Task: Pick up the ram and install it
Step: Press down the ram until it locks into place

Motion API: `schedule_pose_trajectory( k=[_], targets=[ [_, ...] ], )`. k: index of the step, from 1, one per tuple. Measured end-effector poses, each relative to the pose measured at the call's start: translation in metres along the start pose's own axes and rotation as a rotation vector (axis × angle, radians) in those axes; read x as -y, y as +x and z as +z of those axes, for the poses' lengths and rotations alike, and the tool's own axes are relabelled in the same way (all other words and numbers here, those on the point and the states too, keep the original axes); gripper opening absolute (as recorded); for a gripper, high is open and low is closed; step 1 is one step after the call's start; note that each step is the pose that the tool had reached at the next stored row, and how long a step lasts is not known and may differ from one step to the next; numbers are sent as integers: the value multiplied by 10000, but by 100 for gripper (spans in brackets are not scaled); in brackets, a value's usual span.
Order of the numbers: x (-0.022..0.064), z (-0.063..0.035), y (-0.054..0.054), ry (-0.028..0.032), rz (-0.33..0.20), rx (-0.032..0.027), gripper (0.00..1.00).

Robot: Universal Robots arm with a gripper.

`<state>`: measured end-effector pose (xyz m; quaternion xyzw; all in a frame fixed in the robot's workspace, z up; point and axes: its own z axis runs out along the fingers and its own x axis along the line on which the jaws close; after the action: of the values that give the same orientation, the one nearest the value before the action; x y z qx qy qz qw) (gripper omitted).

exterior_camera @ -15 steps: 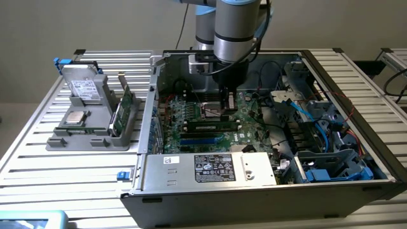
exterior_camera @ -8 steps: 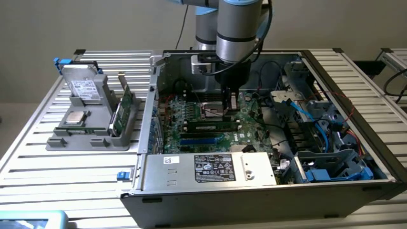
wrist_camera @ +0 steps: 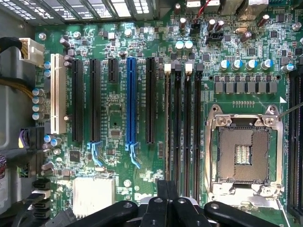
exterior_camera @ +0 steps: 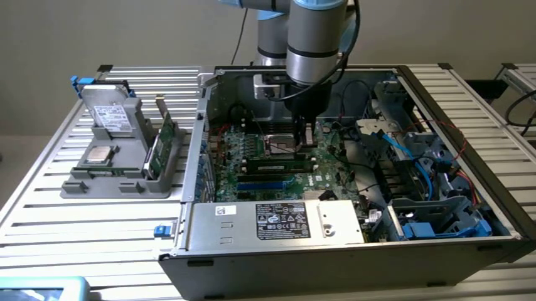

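Observation:
The ram [exterior_camera: 280, 167], a slim dark-green stick with a white label, stands edge-up in one of the black memory slots on the motherboard [exterior_camera: 251, 150], between the blue slot and the processor socket. In the wrist view its thin top edge [wrist_camera: 168, 127] runs along the slot with the white latch. My gripper [exterior_camera: 307, 139] hangs just above the board, over the socket side of the memory slots. Its black fingers [wrist_camera: 161, 203] are shut together with nothing between them.
The open computer case [exterior_camera: 192, 144] walls in the board; blue and black cables [exterior_camera: 393, 144] crowd the exterior view's right side. The power supply [exterior_camera: 277, 222] sits at the front. Outside, at the left, a grey holder [exterior_camera: 125, 169] carries a drive, a chip and an upright green card [exterior_camera: 166, 141].

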<state>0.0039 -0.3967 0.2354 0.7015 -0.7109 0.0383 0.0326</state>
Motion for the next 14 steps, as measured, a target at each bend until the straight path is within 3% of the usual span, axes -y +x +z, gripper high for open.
schedule_pose_trajectory(
  k=[14],
  targets=[
    [8,36,-20,-1,2,75,11]
  ],
)
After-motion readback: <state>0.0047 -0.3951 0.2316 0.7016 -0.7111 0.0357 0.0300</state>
